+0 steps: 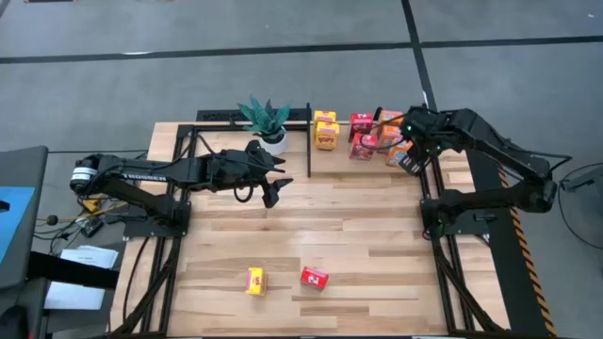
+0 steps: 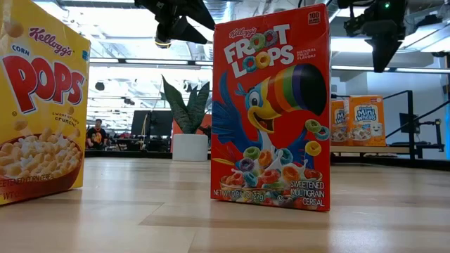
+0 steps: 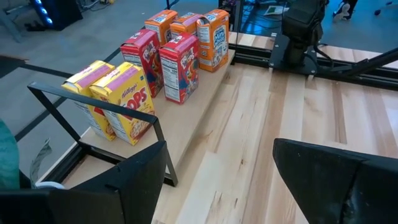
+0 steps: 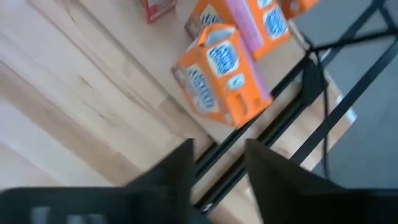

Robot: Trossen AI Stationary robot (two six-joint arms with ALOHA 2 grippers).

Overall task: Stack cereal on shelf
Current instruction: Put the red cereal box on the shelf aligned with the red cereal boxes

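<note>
The light wood counter (image 1: pixel 377 226) carries a black-railed shelf (image 1: pixel 396 165) along its far edge, beside a potted plant (image 1: pixel 267 121). On the shelf stand yellow Kellogg's Corn Pops boxes (image 3: pixel 124 102), red boxes (image 3: pixel 180 67) and orange Mini-Wheats boxes (image 4: pixel 221 71). Near the front, apart from each other, stand a Corn Pops box (image 2: pixel 39 98) and a red Froot Loops box (image 2: pixel 272 109) reading "sweetened multigrain cereal". The left tool (image 1: pixel 270 188) hangs spread and empty mid-counter. The right tool (image 4: pixel 217 165) hovers over the orange boxes, fingers parted, gripping nothing.
</note>
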